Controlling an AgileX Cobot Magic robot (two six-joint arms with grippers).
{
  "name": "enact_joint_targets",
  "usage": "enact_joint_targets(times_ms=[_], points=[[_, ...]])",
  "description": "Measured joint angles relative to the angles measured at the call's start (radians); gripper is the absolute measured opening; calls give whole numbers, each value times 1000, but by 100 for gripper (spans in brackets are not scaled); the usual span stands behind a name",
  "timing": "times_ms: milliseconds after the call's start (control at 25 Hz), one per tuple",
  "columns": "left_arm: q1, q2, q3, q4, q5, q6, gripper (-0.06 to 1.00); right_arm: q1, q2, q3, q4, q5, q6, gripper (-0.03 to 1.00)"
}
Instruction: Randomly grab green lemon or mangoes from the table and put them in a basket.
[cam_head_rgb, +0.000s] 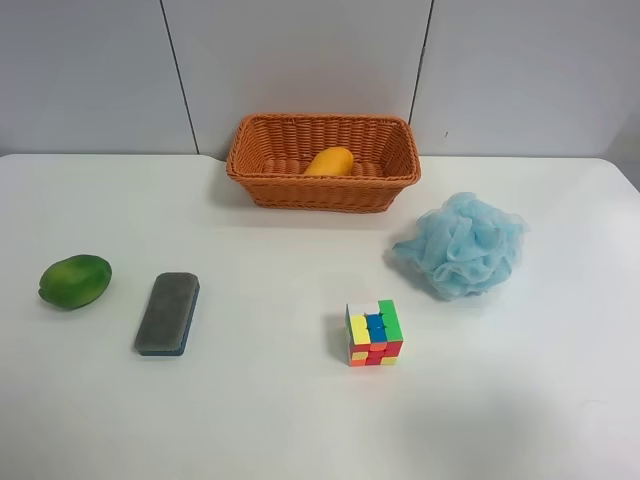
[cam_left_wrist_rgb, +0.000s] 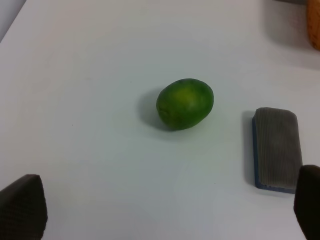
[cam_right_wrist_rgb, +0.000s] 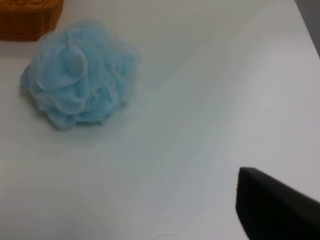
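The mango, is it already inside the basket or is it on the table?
Inside. In the exterior high view the mango lies within the basket, with the woven walls around it.

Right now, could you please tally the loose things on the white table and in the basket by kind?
Fruit: 2, yellow-orange mango in the woven wicker basket, glossy green lemon
Grey eraser block: 1
Colourful puzzle cube: 1
Fluffy light-blue mesh ball: 1
Basket: 1
Total: 6

left gripper (cam_left_wrist_rgb: 165, 210): spread wide, empty | right gripper: 1 fingertip (cam_right_wrist_rgb: 272, 207) visible
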Motion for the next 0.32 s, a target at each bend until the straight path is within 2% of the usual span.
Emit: enact_joint_targets(times_ms=[320], points=[[0,0,0,0,0,0,99,0,0,0,0,0,0,99]])
